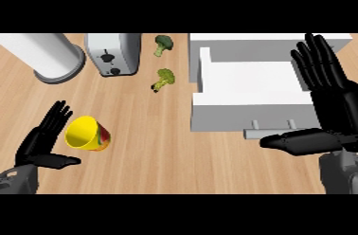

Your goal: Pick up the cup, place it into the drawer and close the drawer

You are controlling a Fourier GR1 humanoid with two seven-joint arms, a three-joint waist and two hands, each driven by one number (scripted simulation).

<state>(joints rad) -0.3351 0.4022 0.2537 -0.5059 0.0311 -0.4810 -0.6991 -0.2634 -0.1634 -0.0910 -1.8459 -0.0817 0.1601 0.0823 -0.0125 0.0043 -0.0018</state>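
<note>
Head view: yellow cup (pixel 86 134) stands upright on the wooden tabletop (pixel 161 149) at approx 8 o'clock, mouth up; the left hand (pixel 43 139) sits just beside it w/ fingers straight and spread wide, holding nothing. White drawer (pixel 250 94) stands pulled open at 2–3 o'clock, handle (pixel 269 131) on its near front. Right hand (pixel 328 94) hangs over the drawer's right edge, fingers straight and wide, thumb jutting left near the handle; nothing held. Two broccoli pcs (pixel 164 79) at 12, toaster (pixel 111 54) at 11, grey cylinder (pixel 48 56) at 10.
</note>
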